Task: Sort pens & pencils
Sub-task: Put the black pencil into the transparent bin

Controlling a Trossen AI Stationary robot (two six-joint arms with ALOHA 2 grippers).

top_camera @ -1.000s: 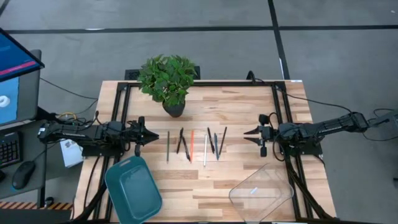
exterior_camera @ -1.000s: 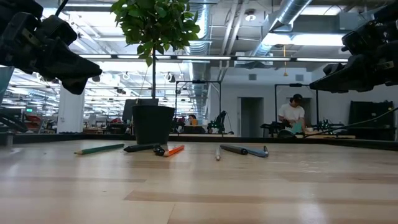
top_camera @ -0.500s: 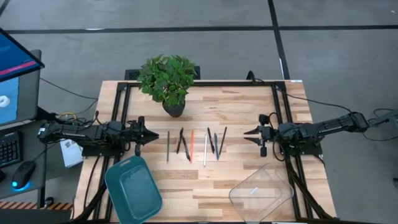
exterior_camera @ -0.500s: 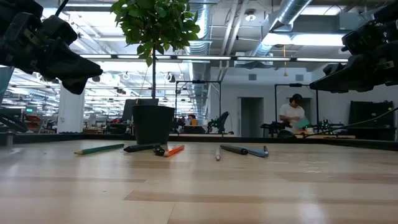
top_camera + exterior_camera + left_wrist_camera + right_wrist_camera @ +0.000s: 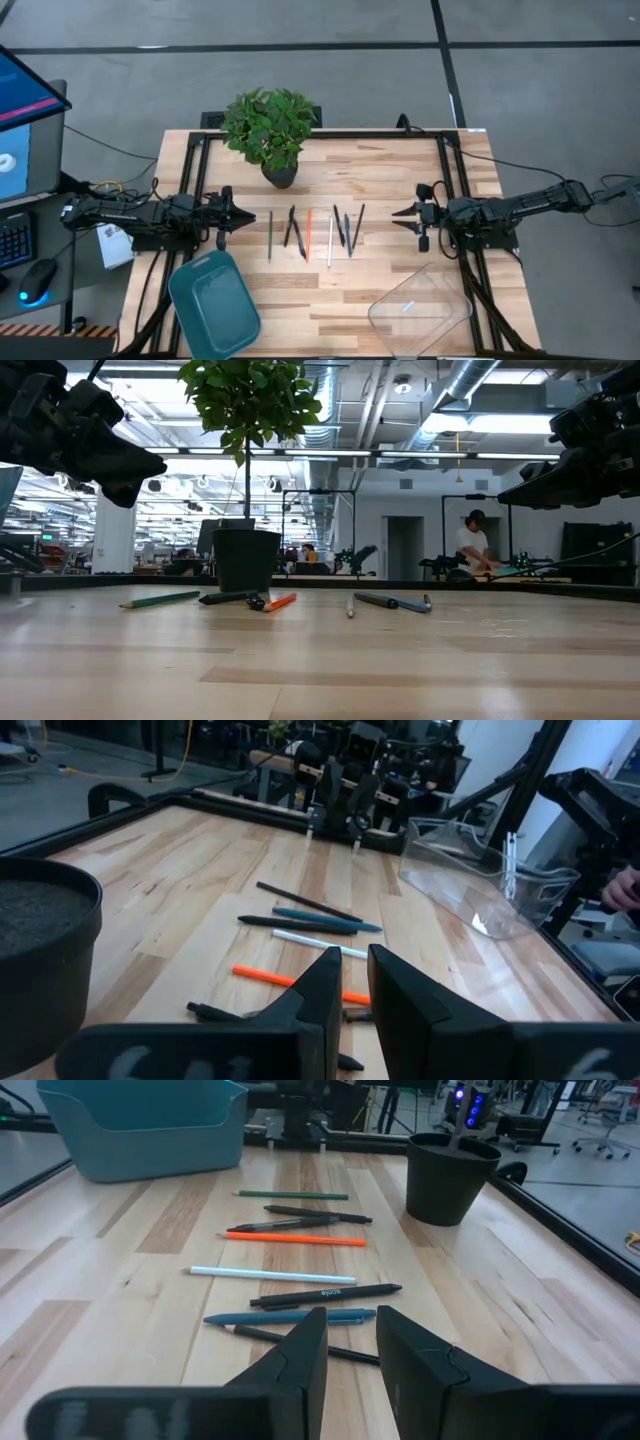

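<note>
Sorting not yet begun: left gripper (image 5: 244, 217) and right gripper (image 5: 397, 212), each slightly parted and empty, flank the pens and pencils (image 5: 315, 232), so the next move is probably a reach for the nearest one.

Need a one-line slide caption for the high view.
Pens and pencils lined up mid-table between the left gripper and right gripper, teal bin and clear bin in front.

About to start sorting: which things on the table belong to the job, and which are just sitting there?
Job:
- pens and pencils, in a row mid-table
- teal bin, likely a target
- clear bin, likely the other
- left hand and right hand, both empty

Bystanders:
- potted plant
</note>
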